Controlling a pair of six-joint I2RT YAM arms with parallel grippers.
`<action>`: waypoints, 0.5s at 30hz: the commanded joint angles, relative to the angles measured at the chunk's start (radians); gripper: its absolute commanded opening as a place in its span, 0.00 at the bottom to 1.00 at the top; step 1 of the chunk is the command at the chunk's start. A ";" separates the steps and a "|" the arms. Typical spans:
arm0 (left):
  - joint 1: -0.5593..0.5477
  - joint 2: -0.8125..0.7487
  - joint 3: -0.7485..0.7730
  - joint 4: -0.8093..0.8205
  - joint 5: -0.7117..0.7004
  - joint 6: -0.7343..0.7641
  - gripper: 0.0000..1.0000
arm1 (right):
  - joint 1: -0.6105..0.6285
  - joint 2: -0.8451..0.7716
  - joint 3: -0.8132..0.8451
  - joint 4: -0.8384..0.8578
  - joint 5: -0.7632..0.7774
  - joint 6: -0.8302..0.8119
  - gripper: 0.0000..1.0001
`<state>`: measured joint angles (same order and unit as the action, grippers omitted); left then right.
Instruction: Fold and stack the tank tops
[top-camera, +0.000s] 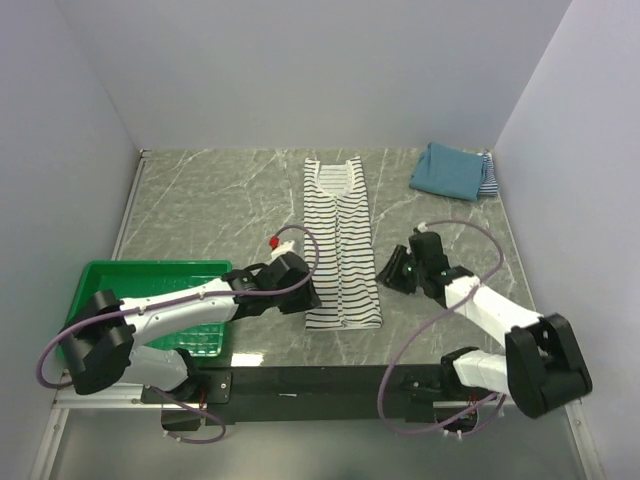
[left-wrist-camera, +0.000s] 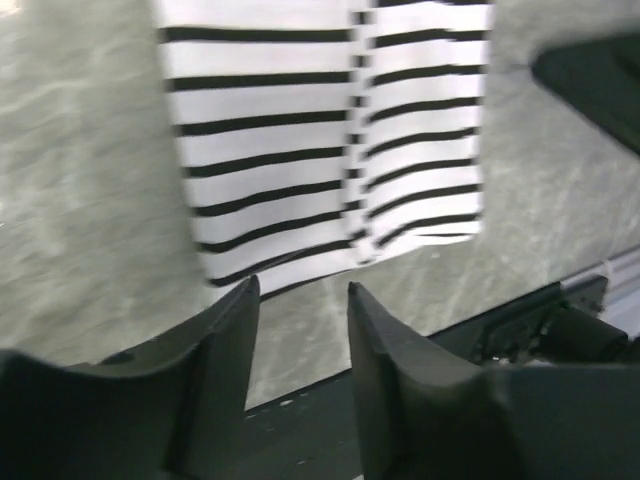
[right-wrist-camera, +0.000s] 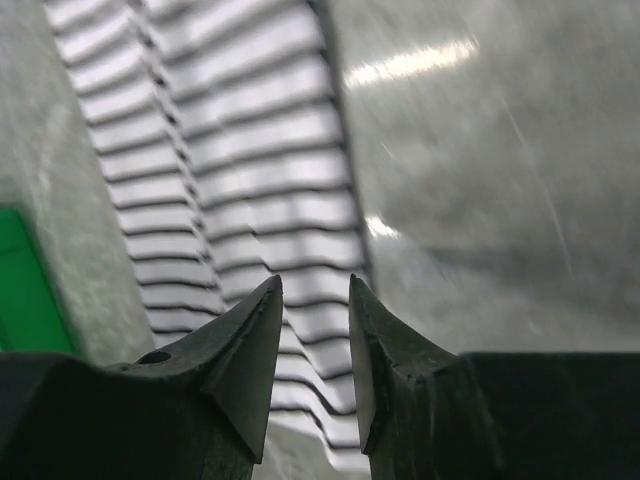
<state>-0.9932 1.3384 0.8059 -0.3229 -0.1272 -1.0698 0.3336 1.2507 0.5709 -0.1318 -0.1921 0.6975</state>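
The black-and-white striped tank top (top-camera: 342, 240) lies flat in the middle of the table, folded lengthwise into a long narrow strip. My left gripper (top-camera: 308, 295) sits at the strip's near left corner. In the left wrist view it (left-wrist-camera: 300, 290) is open and empty, with the top's hem (left-wrist-camera: 330, 150) just ahead of the fingertips. My right gripper (top-camera: 388, 272) hangs beside the strip's right edge. In the right wrist view it (right-wrist-camera: 315, 285) is open over the striped cloth (right-wrist-camera: 250, 190), holding nothing. At the back right the folded teal tank top (top-camera: 447, 170) rests on the fine-striped one (top-camera: 489, 178).
A green plastic basket (top-camera: 120, 285) stands at the near left beside the left arm, its edge (right-wrist-camera: 20, 290) also showing in the right wrist view. The black mounting rail (top-camera: 320, 382) runs along the near edge. Walls enclose the table on three sides.
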 joint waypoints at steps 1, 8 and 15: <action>0.024 -0.047 -0.065 -0.015 0.017 -0.045 0.47 | 0.013 -0.109 -0.106 -0.086 0.036 0.040 0.41; 0.068 -0.085 -0.226 0.198 0.169 -0.064 0.51 | 0.054 -0.284 -0.216 -0.129 0.029 0.115 0.44; 0.088 -0.055 -0.304 0.315 0.196 -0.099 0.52 | 0.136 -0.269 -0.278 -0.092 0.019 0.186 0.45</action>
<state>-0.9146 1.2835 0.5232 -0.1265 0.0296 -1.1423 0.4351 0.9779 0.3157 -0.2420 -0.1795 0.8341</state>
